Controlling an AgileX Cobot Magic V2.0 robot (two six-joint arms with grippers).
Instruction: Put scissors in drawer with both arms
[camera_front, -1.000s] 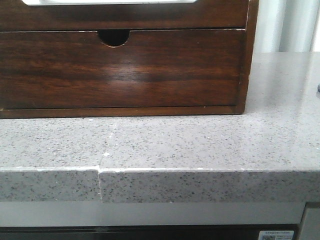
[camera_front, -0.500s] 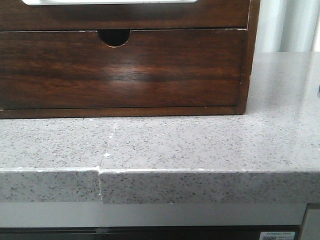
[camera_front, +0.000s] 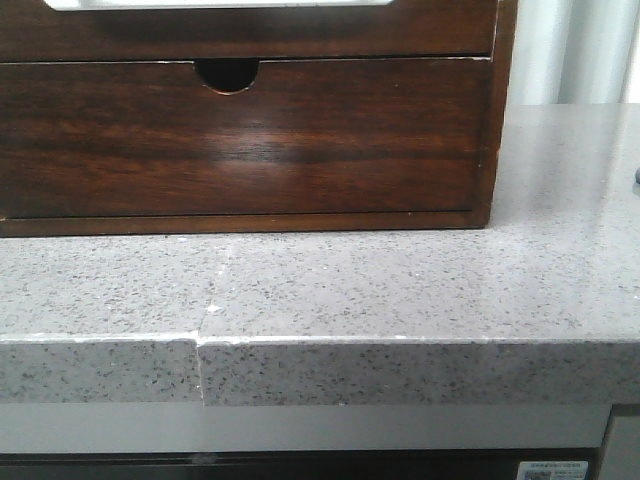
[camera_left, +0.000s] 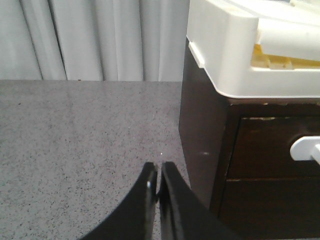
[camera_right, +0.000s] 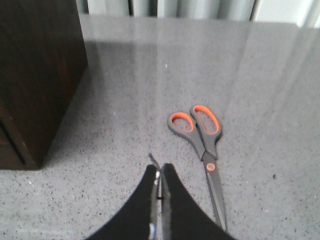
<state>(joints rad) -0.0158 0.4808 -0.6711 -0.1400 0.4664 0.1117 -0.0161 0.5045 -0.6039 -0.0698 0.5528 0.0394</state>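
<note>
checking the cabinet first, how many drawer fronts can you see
2. One drawer with the pale cut-out on top, one drawer front with a half-round notch directly below it. The cabinet runs past the frame edges, so more may be hidden.

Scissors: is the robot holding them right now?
No, the scissors lie flat on the counter beside the shut, empty right gripper.
</note>
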